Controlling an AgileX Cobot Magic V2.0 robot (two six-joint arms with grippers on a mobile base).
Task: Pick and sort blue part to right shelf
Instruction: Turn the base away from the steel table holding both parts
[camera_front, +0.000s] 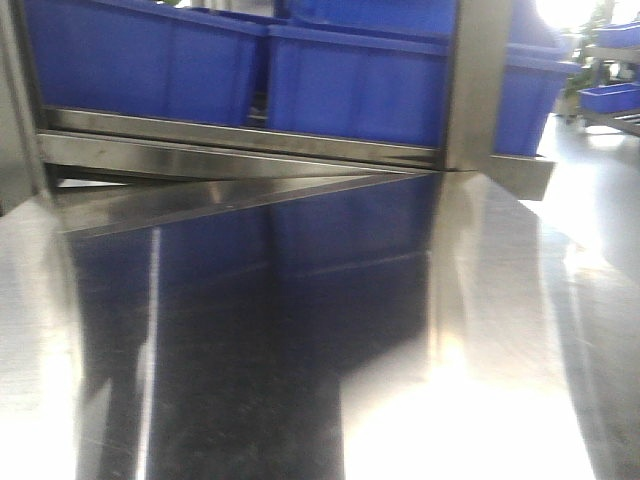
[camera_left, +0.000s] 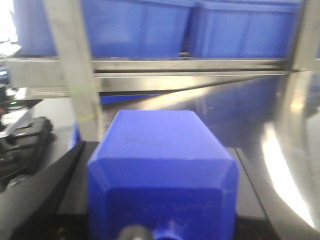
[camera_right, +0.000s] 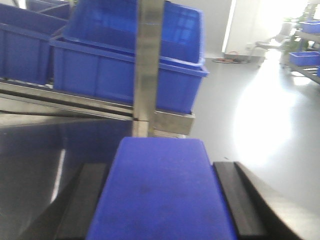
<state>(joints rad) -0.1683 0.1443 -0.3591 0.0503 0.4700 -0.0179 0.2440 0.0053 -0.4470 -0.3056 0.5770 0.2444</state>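
In the left wrist view a solid-blue boxy blue part (camera_left: 162, 170) fills the space between the black fingers (camera_left: 60, 185), its small round knob (camera_left: 167, 233) toward the camera. My left gripper (camera_left: 162, 150) is shut on it. In the right wrist view a second blue part (camera_right: 162, 195) sits between black fingers (camera_right: 232, 195), and my right gripper (camera_right: 160, 167) is shut on it. The right shelf (camera_front: 240, 150) stands just ahead, with its metal front rail (camera_left: 190, 75) and a steel post (camera_right: 148, 65). Neither gripper shows in the front view.
Large blue bins (camera_front: 350, 80) sit on the rack behind the rail. A shiny steel tabletop (camera_front: 300, 350) lies below and in front. An upright post (camera_left: 75, 75) stands close to the left part. Open floor (camera_right: 270, 110) and more bins (camera_right: 305, 57) lie to the right.
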